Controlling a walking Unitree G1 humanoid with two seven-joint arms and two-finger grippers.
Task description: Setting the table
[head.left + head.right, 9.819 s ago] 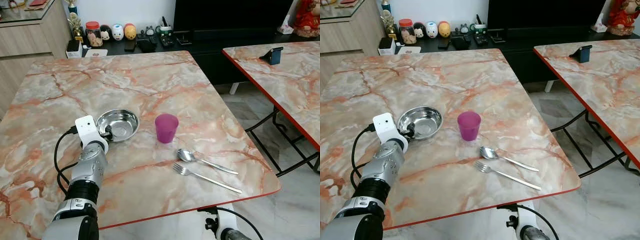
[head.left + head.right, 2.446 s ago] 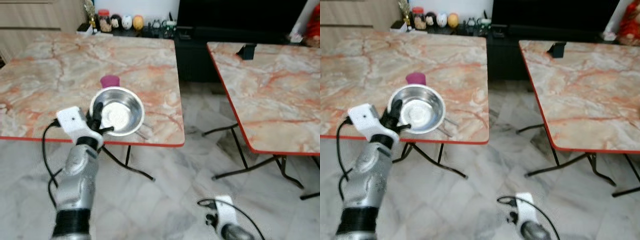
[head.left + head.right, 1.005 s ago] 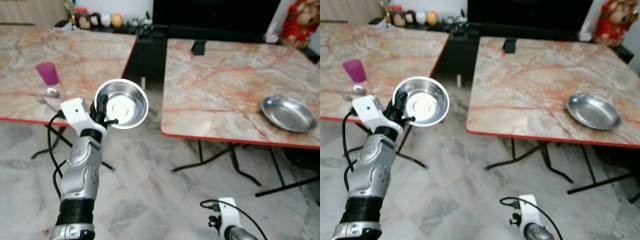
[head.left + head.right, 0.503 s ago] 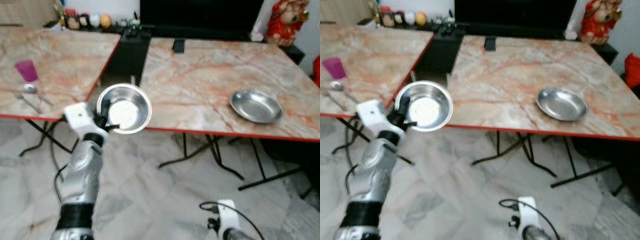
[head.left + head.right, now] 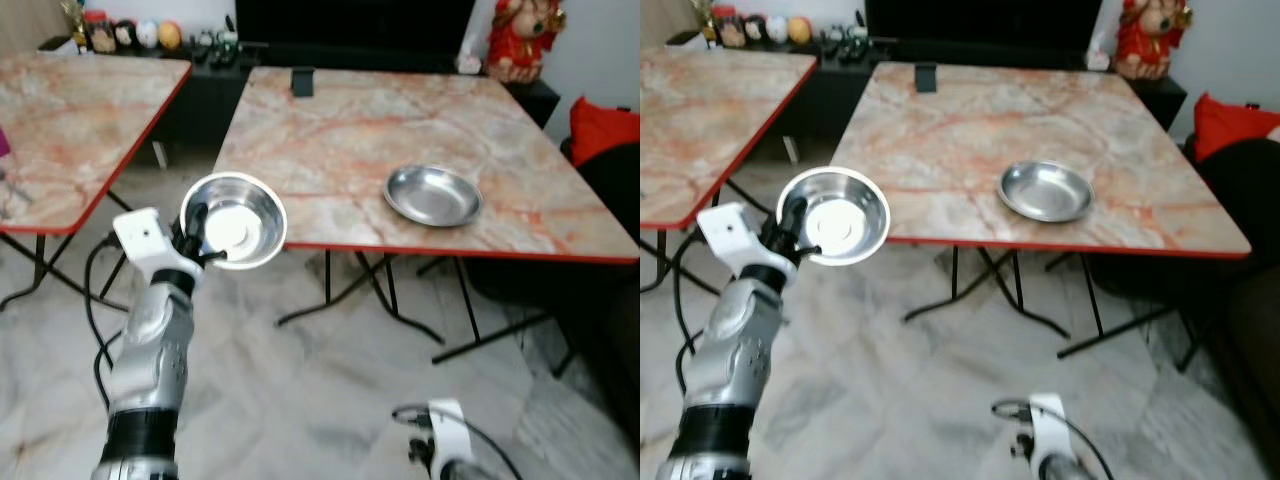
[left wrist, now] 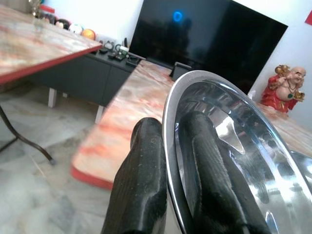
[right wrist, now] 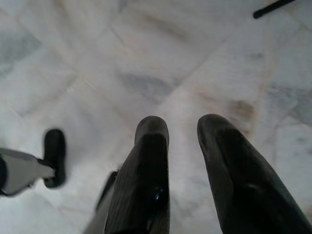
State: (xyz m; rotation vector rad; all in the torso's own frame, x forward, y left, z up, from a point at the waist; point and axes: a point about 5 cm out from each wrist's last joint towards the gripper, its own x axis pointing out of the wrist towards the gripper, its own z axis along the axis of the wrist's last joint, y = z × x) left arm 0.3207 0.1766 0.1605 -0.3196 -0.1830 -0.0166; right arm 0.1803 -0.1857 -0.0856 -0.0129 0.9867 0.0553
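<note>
Two marble-look tables with red edges are seen side by side: the nearer big table (image 5: 420, 130) sits ahead and to the right, and a second table (image 5: 70, 110) is off to the left with a gap between them. Behind both, a dark TV unit (image 5: 350, 20) is lined with small figurines, and a red statue (image 5: 515, 40) is parked at its right end. A flat steel plate (image 5: 433, 195) is laid on the big table, close to its front edge.

The steel bowl (image 5: 235, 220) is held up in the air over the marble floor (image 5: 330, 390), just in front of that table's near-left corner. It's pinched by the left gripper (image 5: 197, 235), whose fingers (image 6: 146, 185) are clamped on the rim, one inside and one outside.

The right gripper (image 7: 183, 161) is hung high over the floor tiles, with its fingers parted and nothing between them.
</note>
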